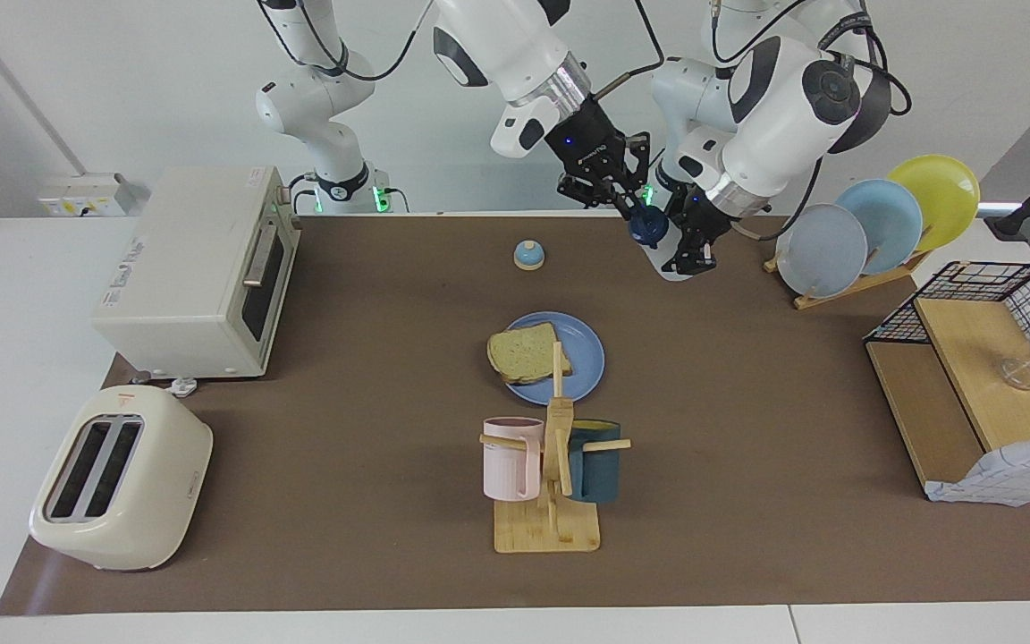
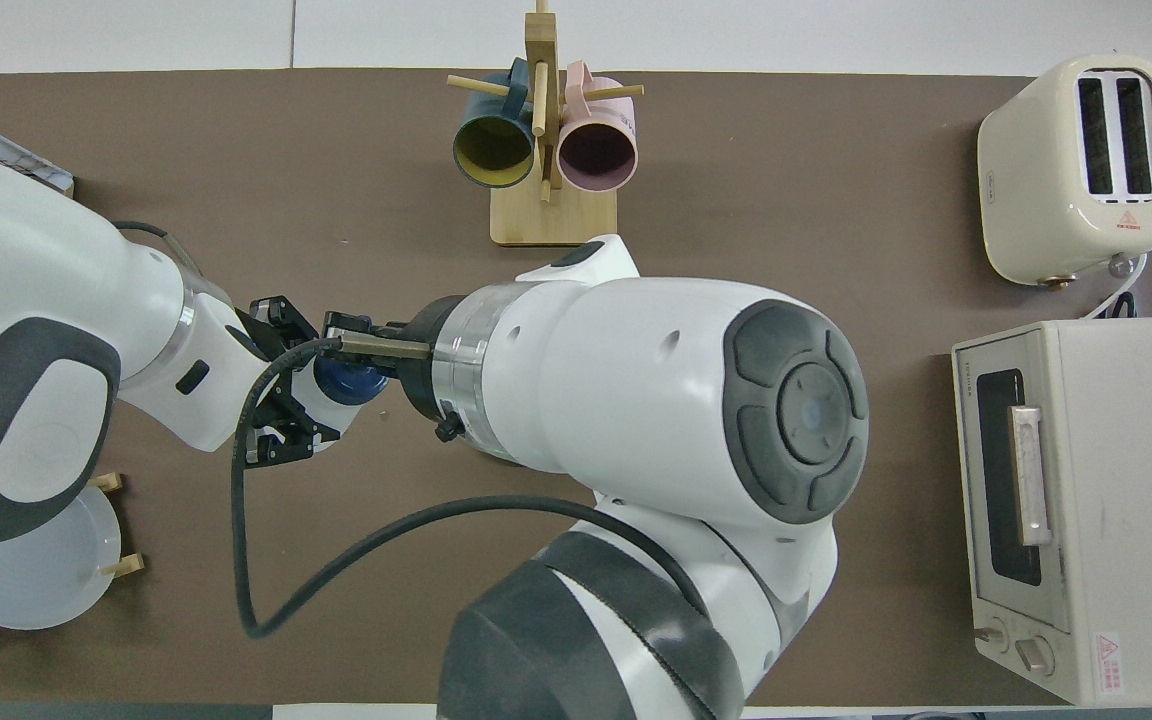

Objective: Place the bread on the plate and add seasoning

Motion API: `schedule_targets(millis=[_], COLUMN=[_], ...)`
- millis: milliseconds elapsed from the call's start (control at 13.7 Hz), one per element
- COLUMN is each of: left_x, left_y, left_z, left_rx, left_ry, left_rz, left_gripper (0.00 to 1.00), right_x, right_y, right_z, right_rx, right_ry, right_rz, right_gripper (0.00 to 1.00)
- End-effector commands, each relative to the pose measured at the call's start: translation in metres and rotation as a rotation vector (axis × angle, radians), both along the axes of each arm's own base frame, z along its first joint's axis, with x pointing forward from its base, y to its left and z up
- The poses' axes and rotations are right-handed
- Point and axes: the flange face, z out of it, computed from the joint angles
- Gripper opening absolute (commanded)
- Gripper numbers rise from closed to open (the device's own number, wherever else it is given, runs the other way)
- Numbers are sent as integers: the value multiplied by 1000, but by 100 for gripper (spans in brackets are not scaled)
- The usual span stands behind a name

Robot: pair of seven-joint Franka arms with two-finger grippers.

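Facing view: the left gripper (image 1: 692, 252) is clamped on the body of the seasoning bottle (image 1: 658, 243), aloft near the plate rack (image 1: 846, 284). The right gripper (image 1: 631, 207) sits at its navy cap (image 1: 648, 224) — grip undeterminable. Bottle likely light, smooth plastic — hold mid-body. The bread (image 1: 526, 352) lies on the blue plate (image 1: 585, 358).

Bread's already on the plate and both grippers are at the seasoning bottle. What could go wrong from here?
1. The left gripper holds the seasoning bottle up in the air while the right gripper closes on its navy cap; a pull could twist the bottle loose.
2. The bottle is over bare mat, away from the bread on the blue plate; seasoning could spill there.
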Motion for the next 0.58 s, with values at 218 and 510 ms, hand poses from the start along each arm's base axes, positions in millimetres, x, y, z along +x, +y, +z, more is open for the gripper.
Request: schedule_targets(millis=[218, 510], left_x=[-6, -6], left_y=[0, 1], left_z=[3, 4], left_rx=[-6, -6], left_ry=[-15, -16], left_rz=[13, 12], left_gripper=[0, 0], right_x=[-1, 0], right_y=[1, 1], right_z=[2, 1], right_rx=[-4, -44], right_ry=[-23, -55], right_rz=[5, 23], right_gripper=[21, 21])
